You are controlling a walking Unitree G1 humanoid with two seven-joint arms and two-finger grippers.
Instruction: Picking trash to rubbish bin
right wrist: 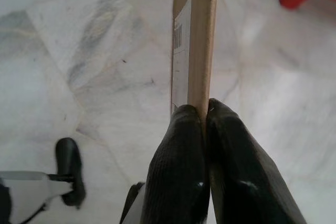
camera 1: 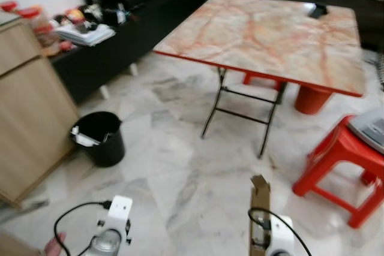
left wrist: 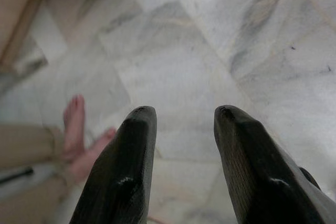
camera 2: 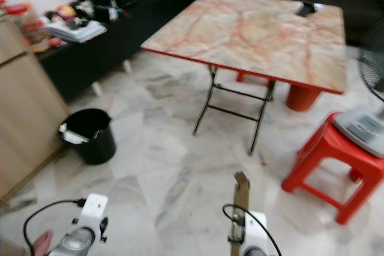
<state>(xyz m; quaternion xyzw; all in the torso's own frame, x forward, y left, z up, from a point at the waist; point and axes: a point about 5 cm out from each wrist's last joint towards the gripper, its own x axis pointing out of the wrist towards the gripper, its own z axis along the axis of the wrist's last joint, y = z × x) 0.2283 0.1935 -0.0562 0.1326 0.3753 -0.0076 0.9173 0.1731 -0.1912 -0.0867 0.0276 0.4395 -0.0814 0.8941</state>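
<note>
The right gripper had its fingers pinched tight on a flat cardboard piece, held upright above the marble floor; the left gripper hung with fingers spread apart and nothing between them; the black rubbish bin stood well apart, ahead to the left beside a wooden cabinet.

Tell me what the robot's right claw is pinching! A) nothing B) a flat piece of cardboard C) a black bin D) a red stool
B: the right claw is shut on a flat piece of cardboard with a white label, held above the marble floor.
</note>
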